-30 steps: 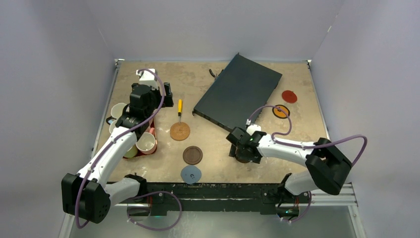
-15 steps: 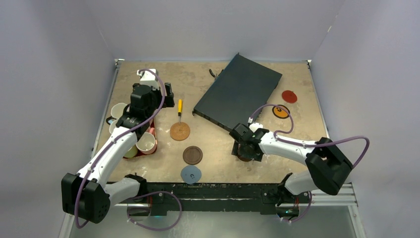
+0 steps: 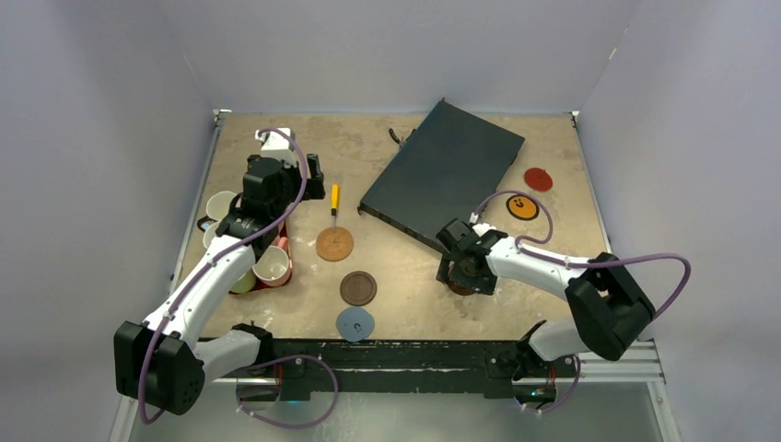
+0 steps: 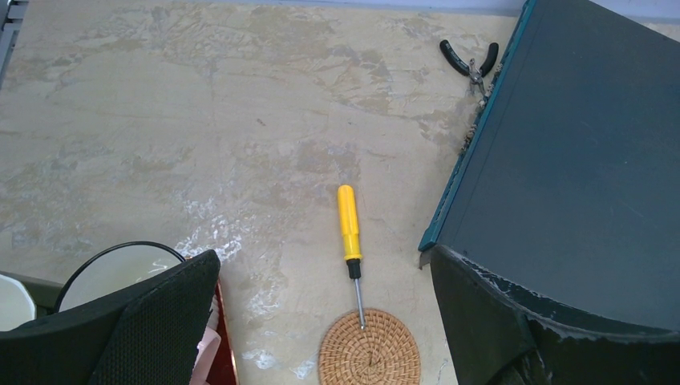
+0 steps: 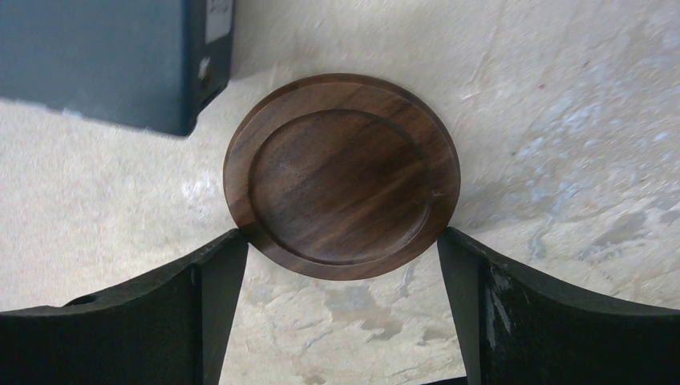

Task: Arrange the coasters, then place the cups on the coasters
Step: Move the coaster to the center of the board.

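Over the table's right half, my right gripper (image 3: 463,273) (image 5: 341,237) is open. Its fingertips (image 5: 228,249) flank the near rim of a dark brown wooden coaster (image 5: 342,175) (image 3: 458,288) lying flat on the table. My left gripper (image 3: 308,175) (image 4: 325,257) hangs open and empty, above the cups (image 3: 272,265) crowded on a dark red tray (image 3: 276,235) at the left. A cork coaster (image 3: 334,244) (image 4: 370,349), a second dark brown one (image 3: 358,288) and a blue-grey one (image 3: 355,324) lie mid-table. Orange (image 3: 523,207) and red (image 3: 538,179) coasters lie at the back right.
A large dark flat box (image 3: 444,170) (image 4: 577,144) lies slanted at the back, its corner close to the right gripper (image 5: 120,64). A yellow screwdriver (image 3: 334,201) (image 4: 348,224) rests with its tip on the cork coaster. Small pliers (image 4: 469,60) lie by the box's far edge.
My right gripper has moved right and a little back, and the dark brown coaster moved with it. The orange coaster has stayed in place. The left arm has not moved.
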Motion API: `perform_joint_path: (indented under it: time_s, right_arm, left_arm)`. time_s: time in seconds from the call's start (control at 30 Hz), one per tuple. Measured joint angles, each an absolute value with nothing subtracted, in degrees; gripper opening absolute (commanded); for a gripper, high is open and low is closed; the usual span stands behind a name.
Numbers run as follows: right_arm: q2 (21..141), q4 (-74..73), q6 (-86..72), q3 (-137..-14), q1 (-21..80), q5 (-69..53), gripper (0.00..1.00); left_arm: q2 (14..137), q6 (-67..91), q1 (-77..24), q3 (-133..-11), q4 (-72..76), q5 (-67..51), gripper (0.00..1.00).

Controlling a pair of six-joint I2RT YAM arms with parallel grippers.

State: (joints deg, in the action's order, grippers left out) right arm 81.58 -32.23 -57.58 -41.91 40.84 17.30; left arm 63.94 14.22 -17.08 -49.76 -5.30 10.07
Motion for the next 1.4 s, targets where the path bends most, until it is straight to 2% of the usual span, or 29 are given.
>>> perform_joint_path:
  time_s: [0.7,1.4]
  right_arm:
    - [80.4,-28.4,-49.1,-40.8,24.2,16.9,0.92]
    - [85.7,-23.6,-41.3,-44.9,16.0,16.4,0.92]
  left_arm:
    - [63.9,14.3,-18.1,-49.8,-5.3,10.0,0.99]
    - [63.9,14.3,-18.8,-49.8,-5.3,10.7,0.99]
